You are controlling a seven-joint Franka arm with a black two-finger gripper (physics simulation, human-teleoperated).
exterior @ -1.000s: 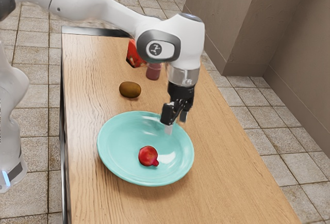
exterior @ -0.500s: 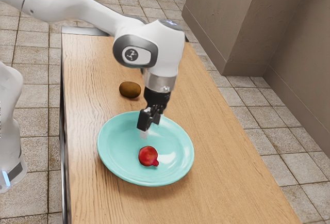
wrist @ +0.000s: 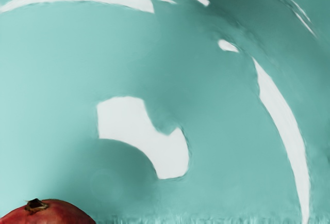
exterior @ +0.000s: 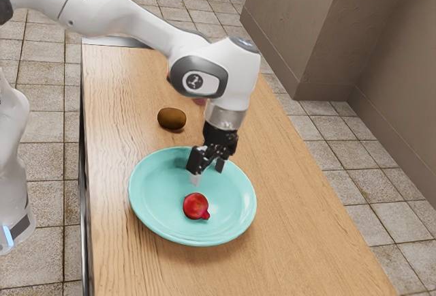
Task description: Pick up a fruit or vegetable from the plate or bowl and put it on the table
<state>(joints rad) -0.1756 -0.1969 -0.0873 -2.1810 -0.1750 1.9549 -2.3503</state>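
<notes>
Below my claw (exterior: 207, 172), and touching nothing of it, lies a pomegranate (exterior: 195, 206), round, whole and deep red, with a darker shade along its side. It rests on its side, its short stubby crown pointing toward the exterior view's right and that camera; close up, the crown's opening is dark with a ragged tan edge. It sits inside a turquoise plate (exterior: 157, 204), in the shallow hollow, clear of the rim. The plate is round, wide and glossy, with bright reflections, and lies flat, face up, on the wooden surface (exterior: 286, 241) beneath my claw.
</notes>
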